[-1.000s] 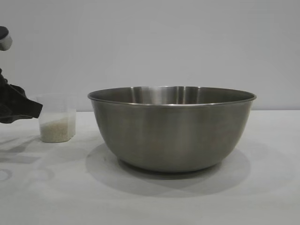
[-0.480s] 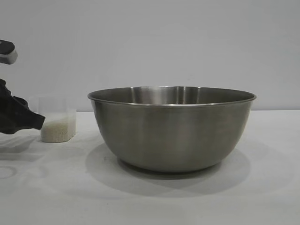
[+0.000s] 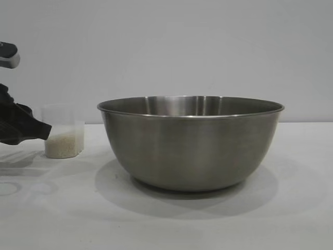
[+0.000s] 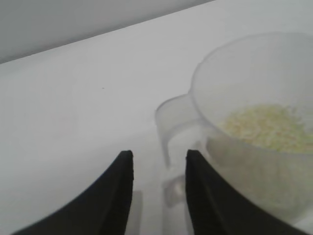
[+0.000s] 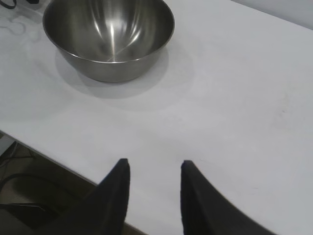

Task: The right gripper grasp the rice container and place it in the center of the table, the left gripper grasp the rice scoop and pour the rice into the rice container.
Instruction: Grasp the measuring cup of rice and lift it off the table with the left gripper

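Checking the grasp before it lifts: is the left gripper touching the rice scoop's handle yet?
Cannot tell. In the left wrist view, the left gripper has open fingers near the rice scoop handle, one overlapping it, with no clear contact or gap.

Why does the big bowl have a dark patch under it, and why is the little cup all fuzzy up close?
Exterior view: light from above gives the bowl a soft round shadow on the table. Right wrist view: a bright streak of glare runs down the bowl's inside. Left wrist view: the cup and its rice sit so near the camera that they blur, like the left gripper tips.
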Controlling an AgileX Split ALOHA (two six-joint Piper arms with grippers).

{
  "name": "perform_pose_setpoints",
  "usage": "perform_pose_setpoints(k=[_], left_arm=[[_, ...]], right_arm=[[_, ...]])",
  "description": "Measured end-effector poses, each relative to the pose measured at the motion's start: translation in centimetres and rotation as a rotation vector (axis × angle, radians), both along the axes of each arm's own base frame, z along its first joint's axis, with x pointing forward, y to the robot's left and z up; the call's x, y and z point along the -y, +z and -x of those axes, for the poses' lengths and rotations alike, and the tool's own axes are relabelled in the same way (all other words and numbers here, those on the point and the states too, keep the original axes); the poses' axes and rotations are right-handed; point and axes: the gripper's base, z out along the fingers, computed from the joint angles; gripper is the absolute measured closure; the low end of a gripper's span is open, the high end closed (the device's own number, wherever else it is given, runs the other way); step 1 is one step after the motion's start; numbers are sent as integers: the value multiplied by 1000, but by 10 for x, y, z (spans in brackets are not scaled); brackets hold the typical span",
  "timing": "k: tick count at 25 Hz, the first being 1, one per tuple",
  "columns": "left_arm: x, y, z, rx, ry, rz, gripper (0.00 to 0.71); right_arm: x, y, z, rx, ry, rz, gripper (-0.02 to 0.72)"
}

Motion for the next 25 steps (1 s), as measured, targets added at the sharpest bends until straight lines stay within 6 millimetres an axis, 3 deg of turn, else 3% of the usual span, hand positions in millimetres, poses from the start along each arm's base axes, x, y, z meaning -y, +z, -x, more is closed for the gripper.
perform_pose_setpoints(k=[4, 9, 13, 17, 25], left_arm=[[1, 2, -3, 13, -1, 0, 505], [2, 2, -4, 15, -8, -1, 710], [4, 4, -4, 23, -31, -3, 710], [9, 27, -5, 101, -113, -69, 710], [30, 87, 1, 393, -396, -370, 710]], right_arm=[[0, 0, 0, 0, 0, 0, 488], [0, 0, 0, 0, 0, 0, 488], [0, 0, 0, 0, 0, 0, 488], [0, 0, 0, 0, 0, 0, 488], [0, 0, 0, 0, 0, 0, 488]])
